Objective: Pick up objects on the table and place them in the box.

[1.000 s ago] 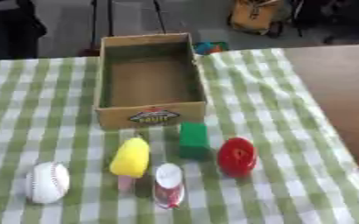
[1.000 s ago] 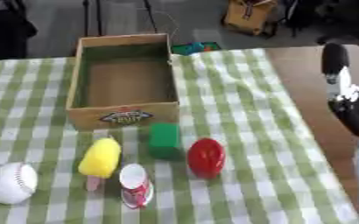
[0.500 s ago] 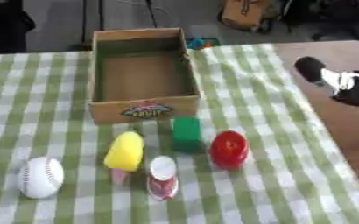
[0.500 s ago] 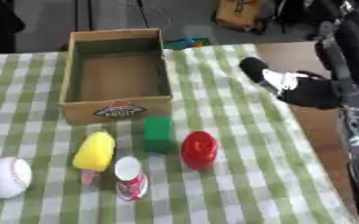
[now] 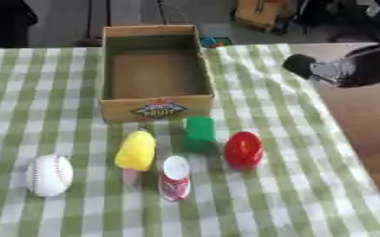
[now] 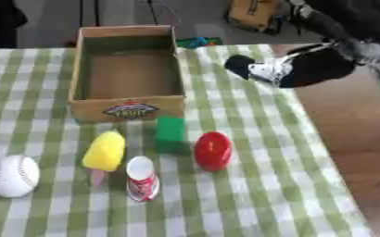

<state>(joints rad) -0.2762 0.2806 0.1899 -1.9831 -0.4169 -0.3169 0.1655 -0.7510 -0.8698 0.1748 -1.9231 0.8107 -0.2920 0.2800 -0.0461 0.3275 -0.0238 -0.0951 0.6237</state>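
An open cardboard box (image 5: 154, 74) stands at the back of the green checked table, nothing inside. In front of it lie a green block (image 5: 199, 129), a red round object (image 5: 243, 149), a yellow ice-lolly shape (image 5: 136, 152), a small red and white can (image 5: 175, 177) and a baseball (image 5: 49, 175). My right hand (image 6: 266, 70) comes in from the right, above the cloth right of the box and behind the red object. It holds nothing; its fingers are blurred. My left hand shows in no view.
The bare brown table top (image 5: 364, 115) runs along the right of the cloth. Behind the table are dark stands, a yellow-brown bag (image 5: 266, 14) and a small bright object (image 5: 216, 41) by the box's far corner.
My right arm has swung in from the right edge leftward over the cloth towards the box. The objects on the table have stayed put; the camera shifted slightly.
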